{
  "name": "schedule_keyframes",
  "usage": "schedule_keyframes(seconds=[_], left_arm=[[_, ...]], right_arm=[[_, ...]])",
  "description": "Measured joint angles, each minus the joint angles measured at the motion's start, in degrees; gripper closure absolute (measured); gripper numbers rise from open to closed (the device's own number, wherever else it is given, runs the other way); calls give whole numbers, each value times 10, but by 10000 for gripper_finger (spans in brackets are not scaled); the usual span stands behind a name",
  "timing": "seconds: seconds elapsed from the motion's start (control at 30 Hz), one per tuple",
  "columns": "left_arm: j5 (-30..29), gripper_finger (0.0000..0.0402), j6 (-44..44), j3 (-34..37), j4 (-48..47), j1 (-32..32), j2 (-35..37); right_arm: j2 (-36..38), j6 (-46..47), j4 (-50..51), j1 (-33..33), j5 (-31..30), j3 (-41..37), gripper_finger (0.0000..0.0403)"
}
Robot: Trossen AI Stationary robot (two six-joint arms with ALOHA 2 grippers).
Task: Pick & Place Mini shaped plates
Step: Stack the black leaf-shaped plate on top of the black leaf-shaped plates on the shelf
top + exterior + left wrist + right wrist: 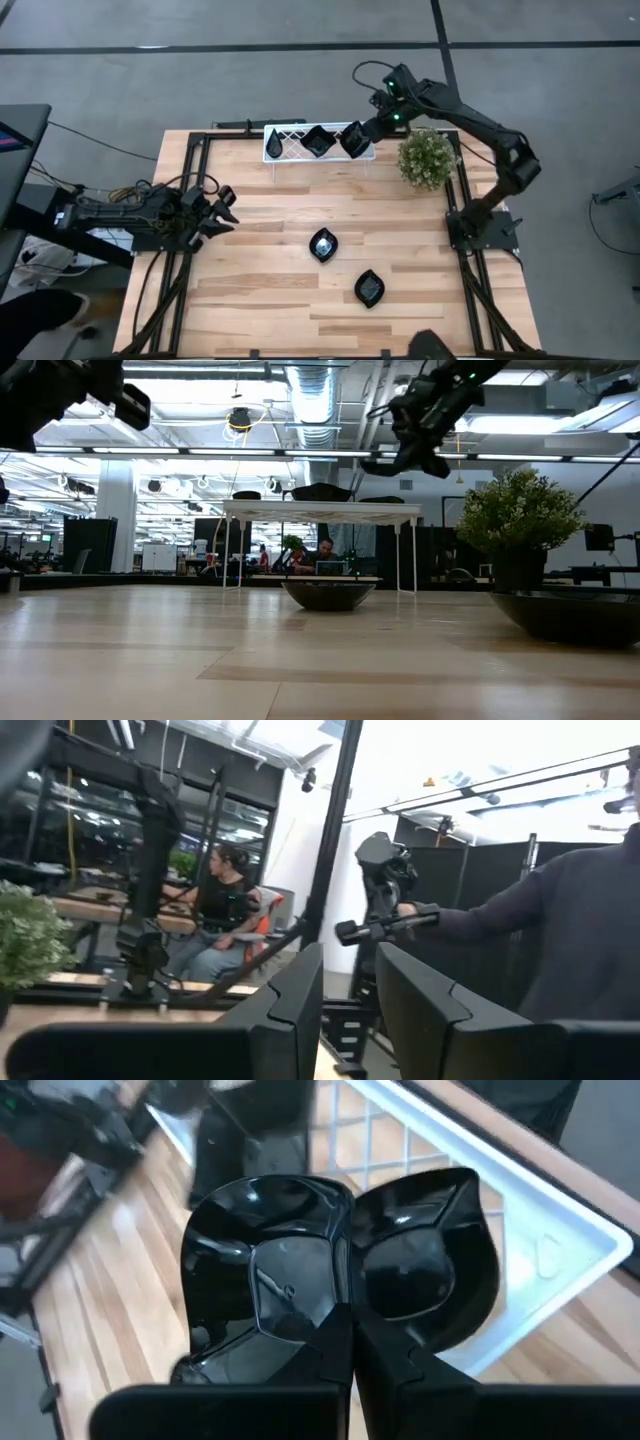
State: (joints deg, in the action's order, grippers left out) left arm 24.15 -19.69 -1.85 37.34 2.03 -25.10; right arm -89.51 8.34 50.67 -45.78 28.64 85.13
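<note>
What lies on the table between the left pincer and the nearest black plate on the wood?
Only bare wooden table lies between the left pincer and the glossy black leaf-shaped plate, as the high view shows.

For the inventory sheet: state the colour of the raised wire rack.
White, with a lattice grid; the rack shows best in the right wrist view.

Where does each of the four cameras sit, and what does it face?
High: overhead, straight down on the wooden table; both arms show.
Low: table height, facing the room; arms above.
Left wrist: faces the room past parted jaws.
Right wrist: shut jaws over glossy black plates on the white lattice rack.
High and low share the green bushy plant.
</note>
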Motion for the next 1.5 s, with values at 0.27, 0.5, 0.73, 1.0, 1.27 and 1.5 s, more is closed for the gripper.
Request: schedule_keyframes(seconds=[0.27,0.5,0.73,1.0,1.27,1.5], left_arm=[[22,305,9,0,0,4,0],[-14,305,36,0,-4,4,-6],[-18,305,36,0,-9,4,-14],[-18,305,34,0,-8,4,-14],[-18,305,34,0,-8,4,-14],[-18,305,34,0,-8,4,-14]], right_arm=[[-109,-86,126,-10,-4,142,403],[-166,-155,206,-29,-4,223,403],[-193,-172,215,-43,-4,225,403],[-196,-180,207,-42,-5,225,403],[-196,-195,202,-45,-5,225,403],[-196,-195,187,-45,-6,225,382]])
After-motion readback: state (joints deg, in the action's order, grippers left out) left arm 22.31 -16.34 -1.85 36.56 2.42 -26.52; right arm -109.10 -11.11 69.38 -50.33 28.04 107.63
